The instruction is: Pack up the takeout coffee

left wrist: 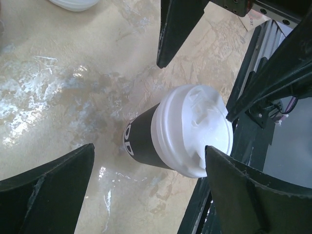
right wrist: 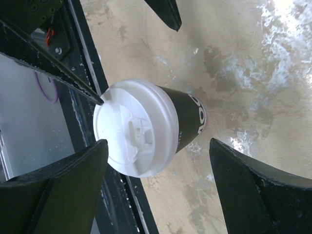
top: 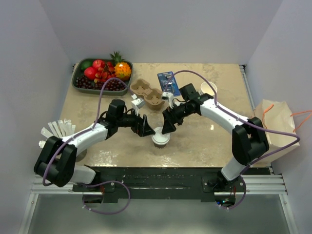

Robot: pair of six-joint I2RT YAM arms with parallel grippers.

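The takeout coffee [top: 161, 137], a dark cup with a white lid, stands upright on the marble table [top: 204, 141] close to its front edge. My left gripper [top: 146, 127] hovers just left of it and is open. In the left wrist view the coffee [left wrist: 141, 141] sits between that gripper's [left wrist: 149, 147] spread fingers, and the right fingertip [left wrist: 229, 175] overlaps the lid's rim. My right gripper [top: 169, 125] hangs just right of the cup, also open. In the right wrist view the coffee [right wrist: 141, 129] lies between the right gripper's [right wrist: 158, 141] wide fingers. I cannot tell whether any finger touches it.
A brown pulp cup carrier [top: 146, 92] lies behind the cup, with a blue packet [top: 168, 82] beside it. A fruit tray [top: 102, 73] sits back left and a white cup [top: 208, 87] back right. A paper bag [top: 278, 129] stands off the table's right edge.
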